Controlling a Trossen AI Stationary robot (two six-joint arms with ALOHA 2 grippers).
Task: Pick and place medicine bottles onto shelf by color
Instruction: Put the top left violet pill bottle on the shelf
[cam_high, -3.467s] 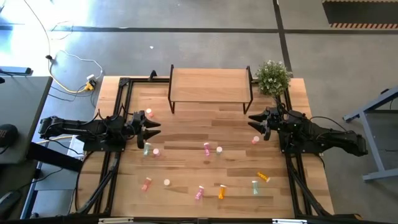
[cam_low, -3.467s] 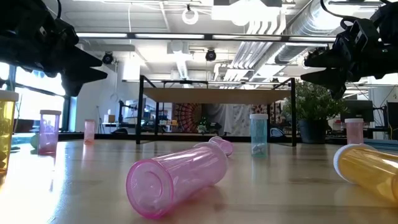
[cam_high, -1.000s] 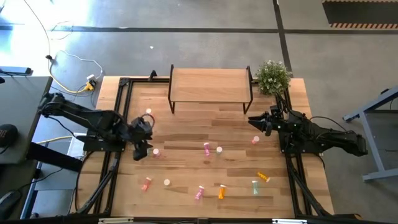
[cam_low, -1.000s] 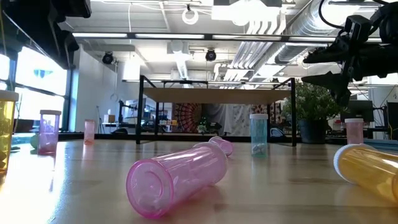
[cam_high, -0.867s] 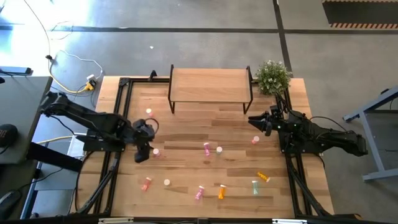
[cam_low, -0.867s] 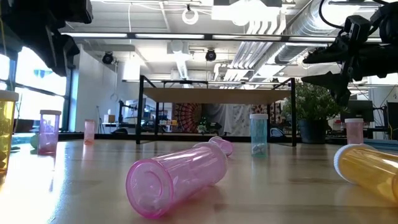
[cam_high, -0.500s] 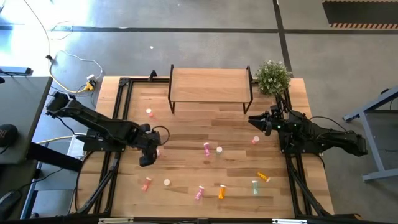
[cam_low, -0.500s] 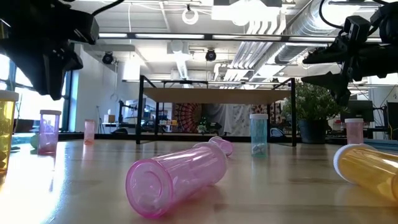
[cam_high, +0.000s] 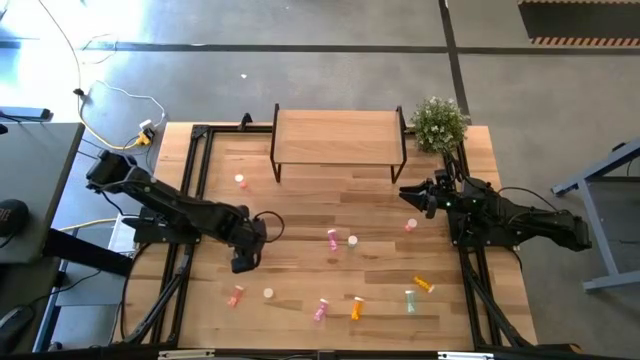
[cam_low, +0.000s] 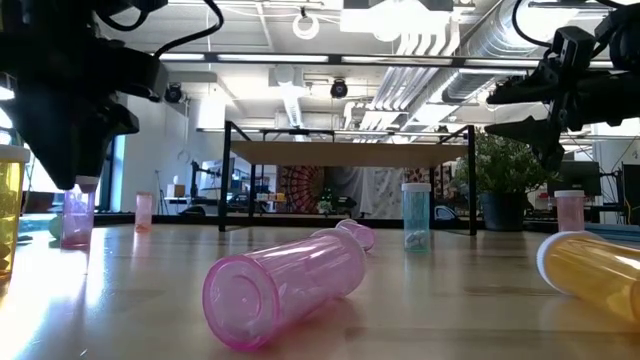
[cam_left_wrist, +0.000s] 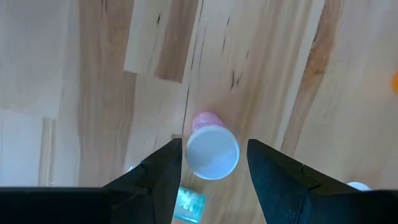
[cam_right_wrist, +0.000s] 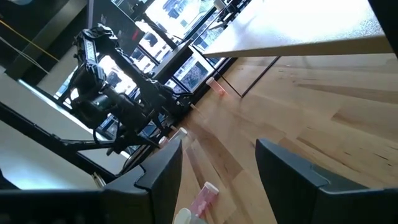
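- High view shows the left hand (cam_high: 243, 262) reached out over the left-middle of the desk (cam_high: 330, 210), pointing down, seemingly to come onto an upright bottle from above.
- Left wrist view explains the pose: the two dark fingers stand apart, released, with the white cap of a pink bottle (cam_left_wrist: 211, 149) centred in the gap between them. Nothing is gripped yet; the fingers appear spread just wide enough to pass either side of the cap.
- A pale green bottle (cam_left_wrist: 188, 203) lies just beside the pink one, partly hidden by a finger, so the approach probably has to stay tight to avoid knocking it.
- The right hand (cam_high: 412, 196) waits near the shelf's right leg, above the desk, its fingers apart and empty, likely parked clear of the left arm's work.
- The shelf (cam_high: 338, 136) stands at the back of the desk with its board bare; no bottle has been placed there.
- Other medicine bottles (cam_high: 340, 239) lie scattered across the middle and front of the desk, some upright, some on their sides, well apart from the shelf.
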